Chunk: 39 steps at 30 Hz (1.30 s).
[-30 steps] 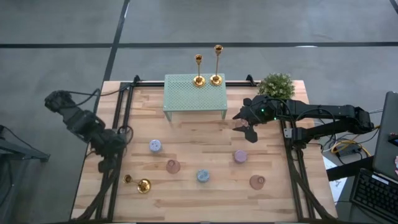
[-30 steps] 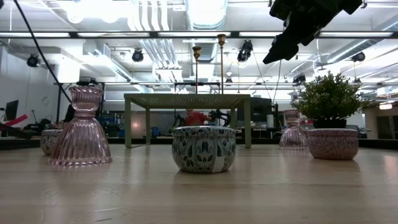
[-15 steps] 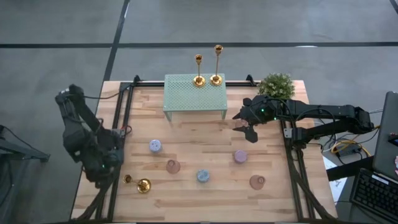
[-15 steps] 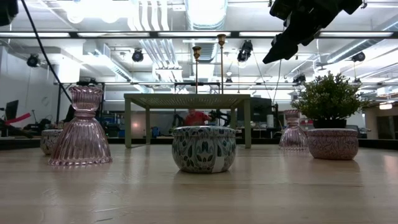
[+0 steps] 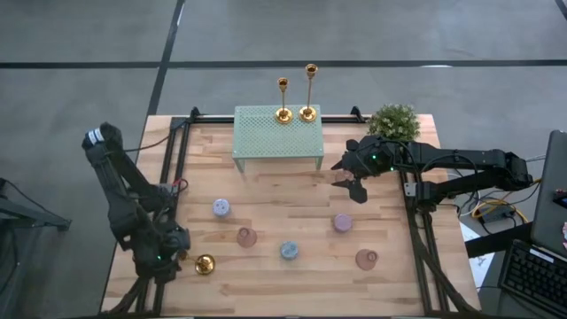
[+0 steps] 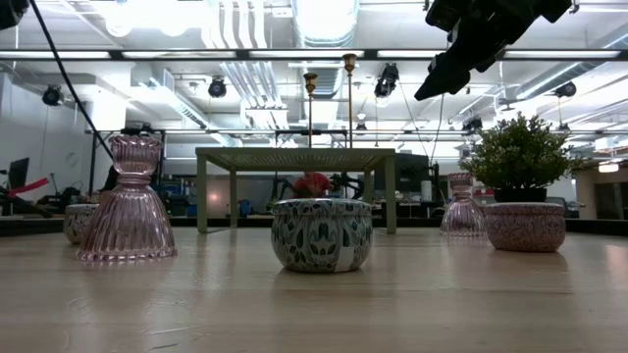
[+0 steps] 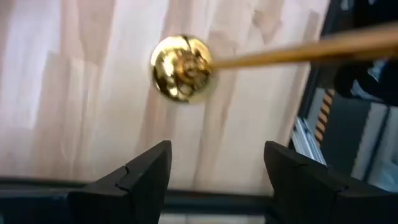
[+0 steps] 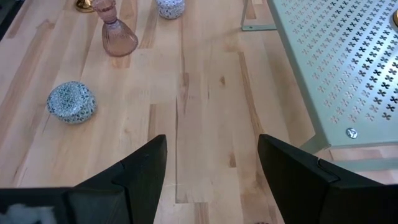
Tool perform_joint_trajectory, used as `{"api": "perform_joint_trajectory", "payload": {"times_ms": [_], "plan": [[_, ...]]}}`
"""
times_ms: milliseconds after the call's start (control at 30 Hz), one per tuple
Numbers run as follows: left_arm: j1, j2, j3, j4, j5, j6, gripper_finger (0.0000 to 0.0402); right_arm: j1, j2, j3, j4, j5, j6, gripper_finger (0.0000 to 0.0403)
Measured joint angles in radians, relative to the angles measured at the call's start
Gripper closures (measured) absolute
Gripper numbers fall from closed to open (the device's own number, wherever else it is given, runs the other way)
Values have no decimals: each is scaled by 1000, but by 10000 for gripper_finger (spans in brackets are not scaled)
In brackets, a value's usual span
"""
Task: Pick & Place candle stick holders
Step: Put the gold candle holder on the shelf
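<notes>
Descent of the left gripper (image 7: 214, 171) over the upright candle stick holder (image 5: 201, 263) was the change of the preceding second: the left arm had swung from the table's left edge to stand directly above the near-left corner. Its fingers (image 7: 140, 177) were spread apart and empty, and the holder's round gold base stood on the wooden table (image 5: 292, 190), its thin stem rising toward the camera, just ahead of them in the left wrist view. This placing suggested that a grasp of the third holder was about to begin. Two upright gold candle stick holders (image 5: 296, 93) already stood side by side on the pale green perforated stand (image 5: 276, 137) at the far edge. The right gripper (image 5: 348, 175) hung unmoved above the table beside the potted plant (image 5: 393, 121), fingers apart, holding nothing.
</notes>
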Motion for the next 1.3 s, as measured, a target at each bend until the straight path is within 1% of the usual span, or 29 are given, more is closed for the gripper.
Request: {"api": "perform_joint_trajectory", "payload": {"times_ms": [367, 667, 800, 933, 1300], "plan": [[-1, 11, -22, 0, -180, 0, 142, 0, 0, 0, 0, 0, 1, 158], [-11, -6, -21, 30, -189, 10, 142, 0, 0, 0, 0, 0, 1, 158], [-11, -24, -21, 47, -244, 18, 142, 0, 0, 0, 0, 0, 1, 158], [-13, -34, -22, 58, -272, 38, 142, 0, 0, 0, 0, 0, 2, 158], [-13, -35, -22, 123, -286, 100, 142, 0, 0, 0, -3, 0, 3, 158]]}}
